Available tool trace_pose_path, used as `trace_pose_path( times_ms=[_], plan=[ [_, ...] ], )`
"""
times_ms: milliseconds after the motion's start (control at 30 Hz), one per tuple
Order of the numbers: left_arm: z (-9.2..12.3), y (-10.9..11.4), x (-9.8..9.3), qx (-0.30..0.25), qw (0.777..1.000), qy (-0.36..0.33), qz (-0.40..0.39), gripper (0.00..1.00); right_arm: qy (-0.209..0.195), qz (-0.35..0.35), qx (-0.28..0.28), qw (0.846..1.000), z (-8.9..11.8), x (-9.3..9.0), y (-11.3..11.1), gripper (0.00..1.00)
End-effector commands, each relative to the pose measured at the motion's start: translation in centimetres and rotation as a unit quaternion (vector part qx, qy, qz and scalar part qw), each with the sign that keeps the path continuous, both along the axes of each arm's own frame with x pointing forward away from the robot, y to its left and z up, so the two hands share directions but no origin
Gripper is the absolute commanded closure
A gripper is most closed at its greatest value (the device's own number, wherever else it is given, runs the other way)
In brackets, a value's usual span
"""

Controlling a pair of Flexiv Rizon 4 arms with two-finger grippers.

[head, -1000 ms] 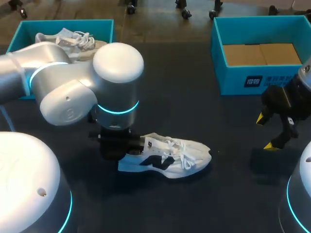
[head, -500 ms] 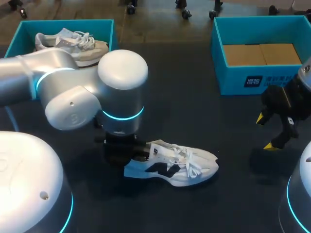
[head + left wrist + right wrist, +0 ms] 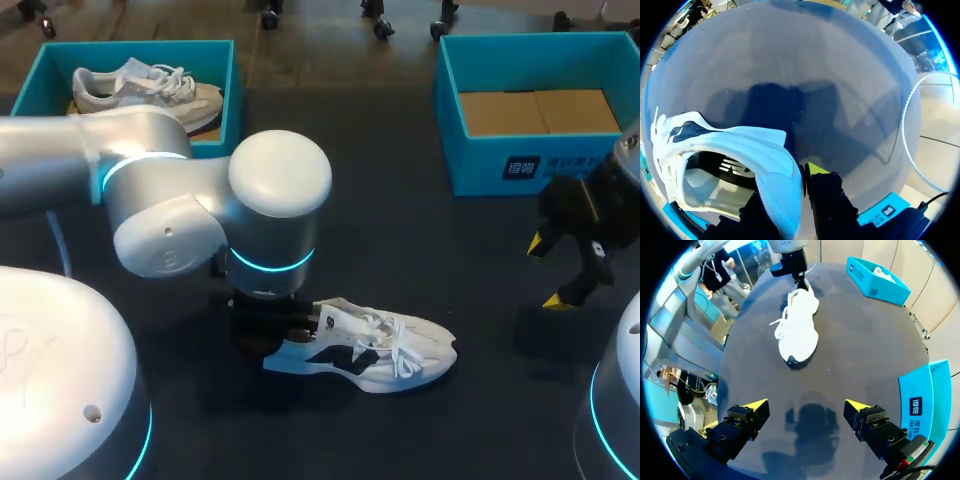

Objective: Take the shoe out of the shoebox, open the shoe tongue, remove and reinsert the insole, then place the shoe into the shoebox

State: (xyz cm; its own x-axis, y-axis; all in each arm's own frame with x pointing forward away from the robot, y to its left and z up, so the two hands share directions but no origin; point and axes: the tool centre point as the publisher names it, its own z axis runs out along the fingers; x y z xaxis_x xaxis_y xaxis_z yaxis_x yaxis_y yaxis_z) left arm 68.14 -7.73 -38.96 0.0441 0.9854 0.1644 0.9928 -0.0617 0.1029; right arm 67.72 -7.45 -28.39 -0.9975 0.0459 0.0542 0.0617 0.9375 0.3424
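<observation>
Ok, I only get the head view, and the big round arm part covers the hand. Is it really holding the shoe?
Observer: Yes. The left wrist view shows the left gripper shut on the heel of the shoe.
Operator: Which bit does it pinch?
Observer: The padded back wall. One finger is outside with its yellow tip showing, and the other is on the inner side, tip hidden.

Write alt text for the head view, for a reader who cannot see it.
The left pincer grips a white sneaker by its heel on the dark table. The right pincer hangs open; behind, a teal shoebox holds another sneaker, a second shoebox holds cardboard.
</observation>
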Motion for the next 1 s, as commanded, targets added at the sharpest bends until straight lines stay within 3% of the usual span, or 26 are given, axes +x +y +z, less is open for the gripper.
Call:
trace_pose_path(
  times_ms=[33,100,133,167,367,633,733,833,1000],
  plan=[
    [-0.5,-0.7,-0.2,0.003,1.0,-0.005,0.0,1.0,0.0,0.0,-0.001,1.0,-0.1,0.0,0.0,0.0],
    [-0.5,-0.7,-0.2,0.003,1.0,-0.006,-0.001,1.0,0.0,0.0,-0.001,1.0,-0.1,0.0,0.0,0.0],
    [-0.5,-0.7,-0.2,0.002,1.0,-0.006,-0.001,0.59,0.0,0.0,-0.001,1.0,-0.1,0.0,0.0,0.0],
    [-0.3,-0.5,-0.2,-0.002,1.0,-0.006,-0.002,0.0,0.0,0.0,-0.001,1.0,-0.1,0.0,0.0,0.0],
    [1.2,0.0,-0.2,-0.027,1.0,-0.001,-0.001,0.0,0.0,0.0,-0.001,1.0,-0.1,0.0,0.0,0.0],
    [7.4,0.6,-0.6,-0.12,0.991,0.036,0.046,0.0,0.0,0.0,-0.001,1.0,-0.1,0.0,0.0,0.0],
    [9.4,1.0,-0.9,-0.164,0.98,0.072,0.09,0.0,0.0,0.0,-0.001,1.0,-0.1,0.0,0.0,0.0],
    [11.0,2.1,-1.1,-0.208,0.954,0.139,0.163,0.0,0.0,0.0,-0.001,1.0,-0.1,0.0,0.0,0.0],
    [11.0,2.1,-1.1,-0.208,0.954,0.139,0.163,0.0,0.0,0.0,-0.001,1.0,-0.1,0.0,0.0,0.0]
  ],
)
